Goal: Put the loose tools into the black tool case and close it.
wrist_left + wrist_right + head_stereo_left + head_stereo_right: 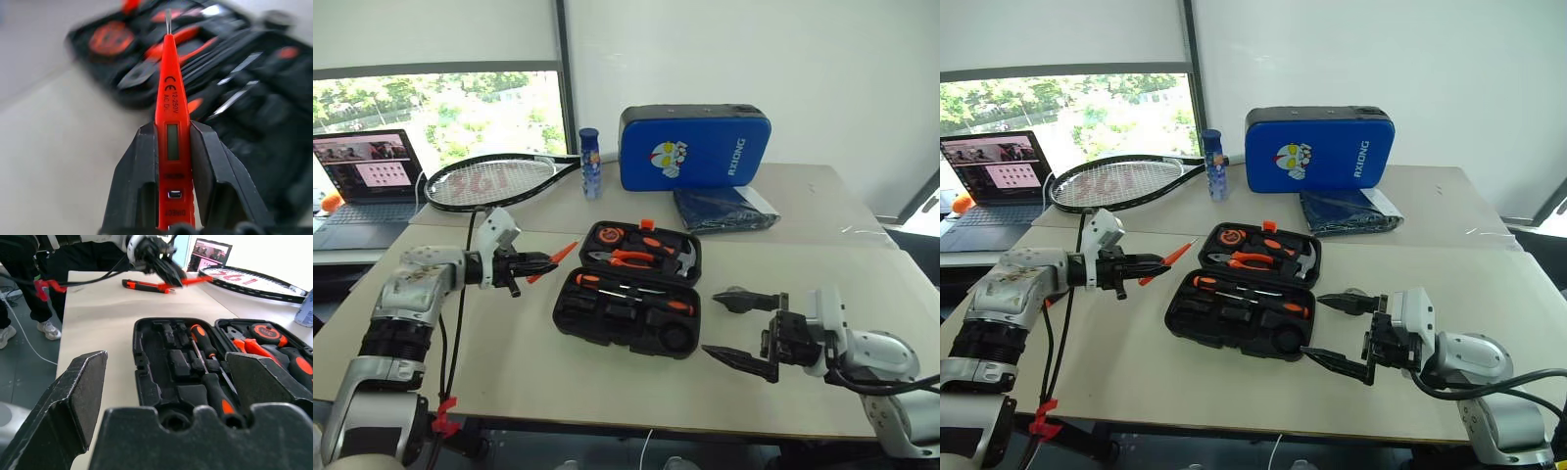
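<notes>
On the table (509, 362) the black tool case (628, 299) lies open between both arms. Right gripper (744, 333), beside the case, holds nothing, its fingers spread wide; left gripper (540, 266) clamps the small slim orange tool (171, 132) above the tabletop, left of the case.

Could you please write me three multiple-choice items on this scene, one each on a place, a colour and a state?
1. Where does the blue padded bag stand?
A. behind the black tool case
B. inside the case
C. on the laptop

2. What colour is the slim tool in the left gripper?
A. blue
B. orange
C. white

3. How is the case?
A. shut and latched
B. lying open
C. standing on edge

Answers: 1 A, the bag stands farther back on the table; 2 B, the left wrist view shows the tool orange between the black jaws; 3 B, both halves lie flat showing tools.
</notes>
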Available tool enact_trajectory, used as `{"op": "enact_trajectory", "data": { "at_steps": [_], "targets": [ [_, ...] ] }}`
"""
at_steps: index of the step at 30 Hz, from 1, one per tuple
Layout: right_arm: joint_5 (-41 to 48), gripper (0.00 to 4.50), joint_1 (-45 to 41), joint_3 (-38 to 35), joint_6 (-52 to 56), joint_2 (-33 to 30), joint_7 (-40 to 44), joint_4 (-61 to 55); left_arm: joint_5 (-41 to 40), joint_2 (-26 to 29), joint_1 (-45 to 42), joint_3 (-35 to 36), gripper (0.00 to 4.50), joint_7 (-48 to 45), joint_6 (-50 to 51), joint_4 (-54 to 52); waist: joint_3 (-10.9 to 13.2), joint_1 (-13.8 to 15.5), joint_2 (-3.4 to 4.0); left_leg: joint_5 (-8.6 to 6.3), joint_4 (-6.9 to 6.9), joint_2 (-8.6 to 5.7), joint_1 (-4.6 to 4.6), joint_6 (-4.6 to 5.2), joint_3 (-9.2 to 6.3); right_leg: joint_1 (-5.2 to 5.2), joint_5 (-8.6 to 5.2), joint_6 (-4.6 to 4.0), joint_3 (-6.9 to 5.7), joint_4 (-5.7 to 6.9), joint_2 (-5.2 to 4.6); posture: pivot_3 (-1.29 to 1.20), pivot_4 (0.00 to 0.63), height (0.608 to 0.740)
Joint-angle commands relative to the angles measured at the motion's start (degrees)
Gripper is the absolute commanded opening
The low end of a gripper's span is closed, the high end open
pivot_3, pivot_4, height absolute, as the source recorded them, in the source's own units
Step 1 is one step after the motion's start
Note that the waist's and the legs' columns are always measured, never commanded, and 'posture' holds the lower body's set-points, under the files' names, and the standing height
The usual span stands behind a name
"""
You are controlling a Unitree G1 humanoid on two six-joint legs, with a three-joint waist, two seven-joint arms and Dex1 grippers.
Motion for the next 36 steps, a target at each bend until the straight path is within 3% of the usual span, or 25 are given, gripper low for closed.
{"op": "enact_trajectory", "data": {
  "at_steps": [1,8,17,36],
  "targets": [
    [1.2,4.50,0.8,-1.5,0.4,-0.8,-0.8,-3.0,4.0,-3.4,-6.7,-5.6,0.44,-10.3,-10.5,5.5,0.0,0.3,-0.01,0.00,0.03,-0.01,-0.02,0.00,0.00,0.00,0.00,0.01,-0.01,-0.01,0.00,0.00,0.150,0.740],
    [1.4,4.50,2.7,-0.7,1.9,-1.0,-2.5,-6.0,16.1,-10.4,-16.1,-14.1,0.44,-9.8,-21.8,20.0,0.0,-0.4,-0.04,-0.04,0.05,-0.02,-0.12,0.08,-0.05,-0.02,0.01,0.05,0.01,-0.11,0.02,0.00,0.150,0.740],
    [1.3,4.50,5.3,-1.7,3.1,-1.1,-5.4,-8.7,24.2,-14.8,-21.4,-16.8,0.44,-5.1,-27.7,30.6,0.1,-0.6,-0.11,-0.05,0.08,-0.03,-0.15,0.11,-0.07,-0.03,0.02,0.10,0.06,-0.09,0.04,0.00,0.150,0.740],
    [1.5,4.50,6.8,-1.9,3.8,-1.3,-6.6,-10.0,31.0,-15.2,-22.0,-18.3,0.44,-5.4,-27.3,33.5,0.1,-0.7,-0.12,-0.05,0.09,-0.03,-0.07,0.10,-0.07,-0.01,0.02,0.12,0.07,0.02,0.05,0.00,0.150,0.740]
  ]
}}
